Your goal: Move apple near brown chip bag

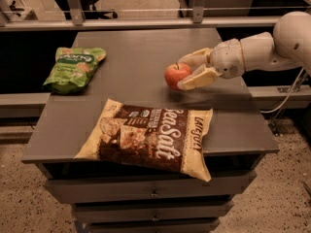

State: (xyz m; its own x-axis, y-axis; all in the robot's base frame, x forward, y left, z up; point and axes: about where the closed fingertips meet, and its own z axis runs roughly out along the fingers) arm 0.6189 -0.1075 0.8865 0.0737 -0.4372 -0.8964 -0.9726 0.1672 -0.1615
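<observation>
Three things on bench: apple (177, 75), brown chip bag (150, 137) and green bag (75, 68), all on the grey bench (126, 47).
Apple position: right of centre, just past the brown chip bag's far right corner. It is near the bag, with a strip of bare bench between them.
Pincer: (187, 74) reaches in from the right on a white arm (262, 50), lying roughly level. It is pinching the apple, one finger on the far side and one on the near side.
Apple height: cannot tell whether it touches the bench or hangs just above it; a faint shadow lies beneath.
Brown chip bag: flat at the front of the bench, lettering up, its near right corner poking past the edge above the drawers (155, 193).
Green bag: far left, well apart from the apple and the arm.
Stage (judgement): the carry looks nearly done. What remains is likely setting the apple down and letting go, perhaps a touch closer to the bag.
Risk, rolling: the apple is round. Freed above the surface or mid-sweep, it would likely roll away from the bag or toward the right edge.
Risk, nudge: fingers parting unevenly could push the apple sideways as they open.
Risk, bag snag: going lower toward the bag, the near finger could catch the crinkled corner and drag the bag. It already overhangs the front edge, so it could slide off.
Risk, slip: the grip is only on the apple's sides, and a quick move might let it twist out.
</observation>
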